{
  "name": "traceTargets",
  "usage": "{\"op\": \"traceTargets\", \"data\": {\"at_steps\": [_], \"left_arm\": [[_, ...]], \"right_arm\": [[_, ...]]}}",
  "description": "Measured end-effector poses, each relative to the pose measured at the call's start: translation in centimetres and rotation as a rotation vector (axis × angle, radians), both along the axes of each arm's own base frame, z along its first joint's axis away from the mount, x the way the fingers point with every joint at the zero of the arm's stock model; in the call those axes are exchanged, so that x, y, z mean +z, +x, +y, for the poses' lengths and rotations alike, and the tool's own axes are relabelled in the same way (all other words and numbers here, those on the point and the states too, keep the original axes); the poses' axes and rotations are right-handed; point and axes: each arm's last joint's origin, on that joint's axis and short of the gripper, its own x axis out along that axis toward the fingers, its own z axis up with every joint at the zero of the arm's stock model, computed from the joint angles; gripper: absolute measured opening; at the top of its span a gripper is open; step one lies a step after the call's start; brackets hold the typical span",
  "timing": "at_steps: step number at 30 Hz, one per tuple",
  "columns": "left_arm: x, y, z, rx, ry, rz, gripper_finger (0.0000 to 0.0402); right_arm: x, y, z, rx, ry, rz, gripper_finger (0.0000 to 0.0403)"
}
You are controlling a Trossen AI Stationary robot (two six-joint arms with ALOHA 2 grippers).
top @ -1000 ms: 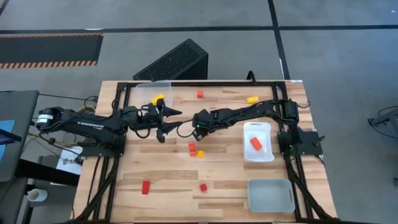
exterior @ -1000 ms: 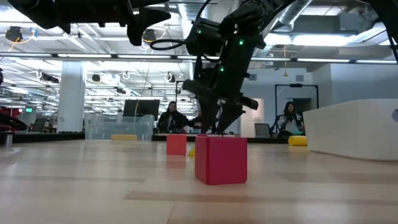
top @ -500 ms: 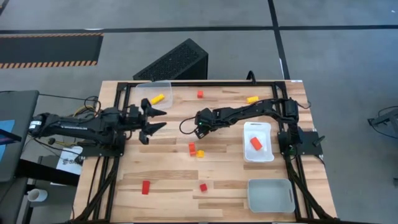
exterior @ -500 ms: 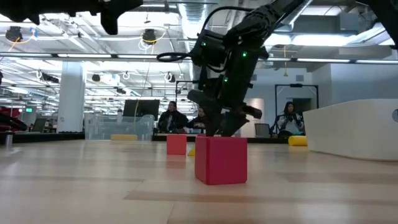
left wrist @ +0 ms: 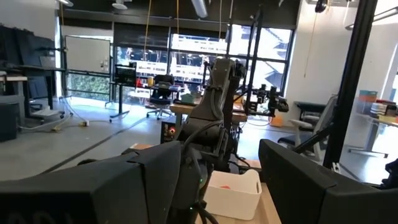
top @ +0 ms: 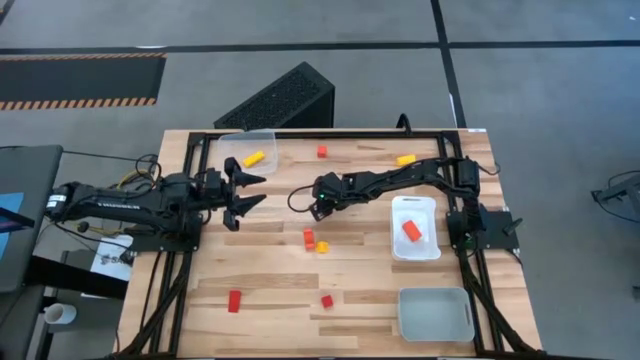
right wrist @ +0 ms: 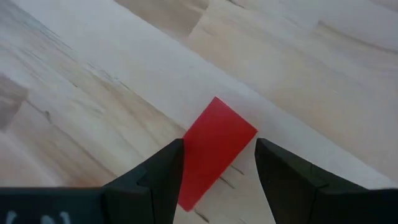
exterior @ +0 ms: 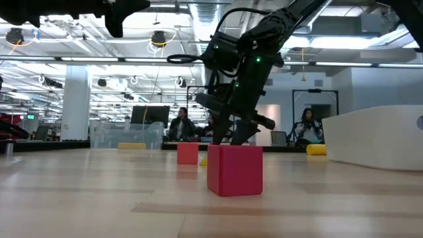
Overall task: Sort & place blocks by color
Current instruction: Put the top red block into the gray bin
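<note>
Small blocks lie scattered on the wooden table. A red block (top: 308, 238) lies beside a yellow one (top: 322, 246) at mid-table. My right gripper (top: 317, 208) hangs open just beyond the red block, slanting down at it. In the right wrist view the red block (right wrist: 211, 155) lies flat on the wood and shows between the open fingers of my right gripper (right wrist: 219, 148), untouched. My left gripper (top: 252, 189) stands open and raised near the table's left side, holding nothing. Other blocks: a red one (top: 322, 151), a yellow one (top: 405, 159), a red bar (top: 234, 301) and a red cube (top: 326, 300).
A clear tray (top: 262, 136) at the far left holds a yellow block (top: 253, 158). A white tray (top: 415, 206) at the right holds an orange block (top: 411, 230). A grey tray (top: 435, 313) sits at the near right. The black frame (top: 330, 134) rims the table.
My left gripper has drawn back toward the table's left edge, still open, then kept still. My right gripper has sunk a little above the red block and rolled slightly, its fingers as far apart as before. No block has moved.
</note>
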Motion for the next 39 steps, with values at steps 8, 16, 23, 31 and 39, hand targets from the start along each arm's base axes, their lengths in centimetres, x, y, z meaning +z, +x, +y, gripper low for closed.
{"op": "traceTargets", "data": {"at_steps": [8,16,23,31,39], "left_arm": [[0.0,-0.01,0.04,0.011,-0.01,-0.002,0.0208],[0.0,-0.01,0.04,0.011,-0.012,-0.002,0.0208],[0.0,-0.01,0.04,0.011,-0.012,-0.002,0.0208],[-0.01,0.0,0.04,0.011,-0.012,-0.001,0.0208],[-0.01,0.0,0.04,0.011,-0.012,0.0,0.0208]], "right_arm": [[0.17,0.36,0.32,0.006,-0.004,-0.037,0.0191],[0.03,0.13,0.31,0.023,-0.01,-0.005,0.0188],[0.0,0.11,0.31,0.055,-0.024,0.005,0.0223],[0.16,0.41,0.21,0.062,-0.034,-0.029,0.0265],[0.22,0.55,0.29,0.057,-0.037,-0.043,0.0271]]}}
